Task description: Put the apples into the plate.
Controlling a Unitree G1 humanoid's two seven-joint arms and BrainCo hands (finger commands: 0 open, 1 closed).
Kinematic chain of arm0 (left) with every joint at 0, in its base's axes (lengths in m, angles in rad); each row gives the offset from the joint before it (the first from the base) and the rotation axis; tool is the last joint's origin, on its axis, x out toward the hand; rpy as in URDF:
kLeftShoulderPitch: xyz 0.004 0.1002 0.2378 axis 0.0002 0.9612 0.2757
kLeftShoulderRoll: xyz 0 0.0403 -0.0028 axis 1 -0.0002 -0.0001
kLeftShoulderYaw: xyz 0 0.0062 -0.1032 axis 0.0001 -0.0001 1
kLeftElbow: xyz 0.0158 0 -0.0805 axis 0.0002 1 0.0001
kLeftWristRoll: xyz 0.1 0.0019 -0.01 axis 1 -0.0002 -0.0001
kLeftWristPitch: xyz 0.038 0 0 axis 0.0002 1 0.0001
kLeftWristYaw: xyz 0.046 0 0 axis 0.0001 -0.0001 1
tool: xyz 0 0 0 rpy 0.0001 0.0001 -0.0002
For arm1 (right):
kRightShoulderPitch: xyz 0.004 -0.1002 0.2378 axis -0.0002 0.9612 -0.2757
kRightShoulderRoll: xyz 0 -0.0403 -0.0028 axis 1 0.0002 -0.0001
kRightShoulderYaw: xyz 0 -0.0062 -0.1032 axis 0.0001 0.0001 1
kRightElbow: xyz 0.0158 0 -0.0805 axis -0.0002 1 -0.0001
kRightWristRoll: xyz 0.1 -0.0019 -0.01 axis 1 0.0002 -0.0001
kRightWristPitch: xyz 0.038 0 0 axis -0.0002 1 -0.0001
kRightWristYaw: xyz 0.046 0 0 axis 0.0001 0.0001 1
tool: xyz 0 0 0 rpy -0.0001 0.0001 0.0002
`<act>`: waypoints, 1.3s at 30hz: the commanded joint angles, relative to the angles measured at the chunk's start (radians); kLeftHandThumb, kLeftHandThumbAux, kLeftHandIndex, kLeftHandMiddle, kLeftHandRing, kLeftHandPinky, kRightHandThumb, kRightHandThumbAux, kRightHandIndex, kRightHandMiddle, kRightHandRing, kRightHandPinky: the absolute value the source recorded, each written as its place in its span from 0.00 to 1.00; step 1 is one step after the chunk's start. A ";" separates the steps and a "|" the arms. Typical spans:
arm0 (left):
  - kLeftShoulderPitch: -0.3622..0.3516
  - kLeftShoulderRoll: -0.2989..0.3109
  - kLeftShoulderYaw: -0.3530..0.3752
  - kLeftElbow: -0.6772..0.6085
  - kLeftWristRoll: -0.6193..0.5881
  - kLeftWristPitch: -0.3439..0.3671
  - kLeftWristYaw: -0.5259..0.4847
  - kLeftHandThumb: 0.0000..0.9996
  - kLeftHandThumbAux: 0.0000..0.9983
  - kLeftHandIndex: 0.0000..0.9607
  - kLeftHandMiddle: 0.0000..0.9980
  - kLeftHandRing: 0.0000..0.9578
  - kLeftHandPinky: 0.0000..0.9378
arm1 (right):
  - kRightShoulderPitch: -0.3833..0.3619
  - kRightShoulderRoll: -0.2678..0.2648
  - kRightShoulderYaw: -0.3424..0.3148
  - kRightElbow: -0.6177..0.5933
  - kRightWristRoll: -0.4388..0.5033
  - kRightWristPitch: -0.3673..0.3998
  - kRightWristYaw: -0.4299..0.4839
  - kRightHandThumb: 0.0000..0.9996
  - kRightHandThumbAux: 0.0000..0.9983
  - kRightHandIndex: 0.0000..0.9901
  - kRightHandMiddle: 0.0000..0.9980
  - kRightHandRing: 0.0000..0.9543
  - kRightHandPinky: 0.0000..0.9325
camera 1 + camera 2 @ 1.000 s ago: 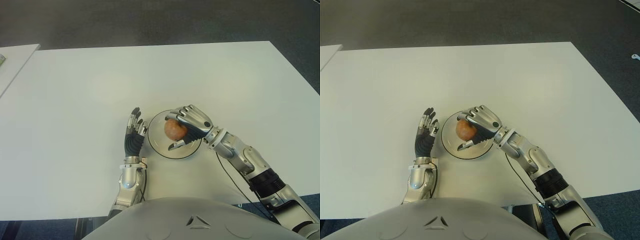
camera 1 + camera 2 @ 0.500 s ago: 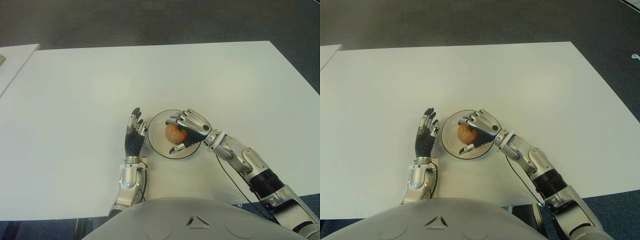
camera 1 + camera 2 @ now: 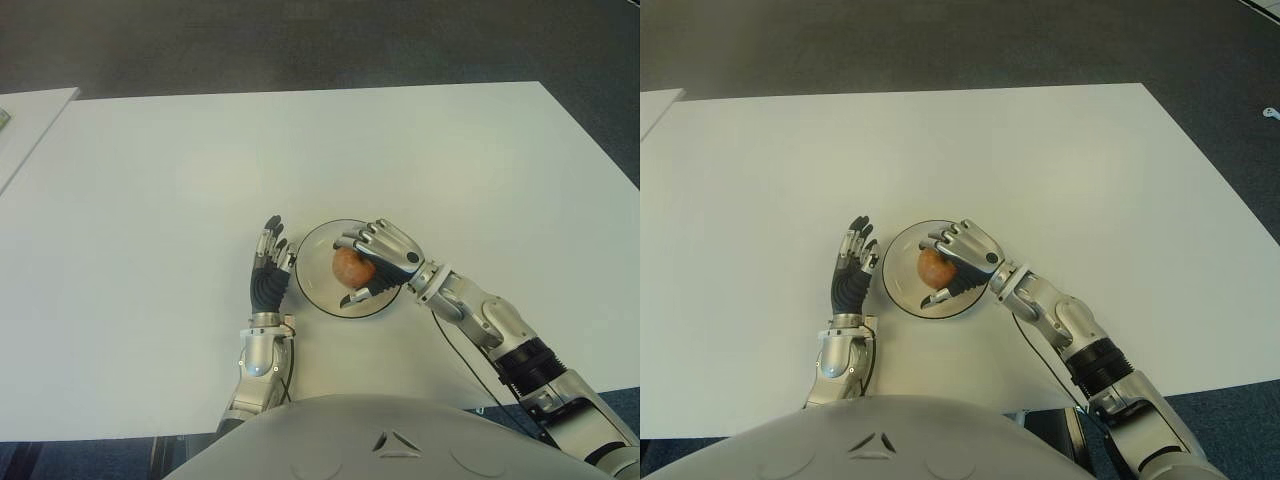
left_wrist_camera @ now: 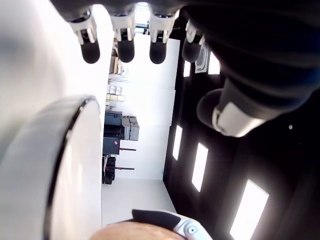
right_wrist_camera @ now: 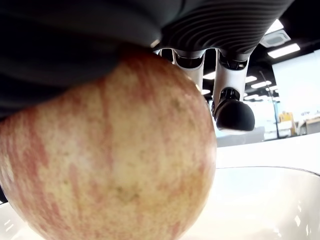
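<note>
Lowered into the plate [image 3: 318, 243] since a second ago: apple [image 3: 347, 265], clasped by the right hand [image 3: 378, 262]. Release likely next. Left hand [image 3: 267, 272] beside the plate, fingers spread, holding nothing.

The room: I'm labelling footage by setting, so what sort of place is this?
Probably an office or lab. A plain white table stands on dark carpet-like floor, and the left wrist view shows ceiling light panels and stacked boxes. The right robot hand holds an apple over the plate.
</note>
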 commanded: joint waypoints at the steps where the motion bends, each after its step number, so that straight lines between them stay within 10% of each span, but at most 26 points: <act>1: 0.026 -0.103 -0.009 0.063 0.010 0.036 0.017 0.08 0.58 0.02 0.02 0.00 0.01 | 0.007 0.008 -0.006 -0.006 -0.027 0.081 0.055 0.41 0.56 0.31 0.36 0.31 0.30; 8: 0.024 -0.092 -0.007 0.057 0.008 0.071 0.003 0.06 0.57 0.02 0.01 0.00 0.01 | -0.002 0.008 0.012 -0.043 -0.074 0.198 0.216 0.18 0.33 0.03 0.03 0.02 0.02; 39: 0.009 -0.093 0.001 0.086 -0.008 0.046 -0.006 0.02 0.58 0.02 0.00 0.00 0.02 | -0.025 -0.008 0.027 -0.050 -0.034 0.167 0.266 0.15 0.24 0.00 0.00 0.00 0.00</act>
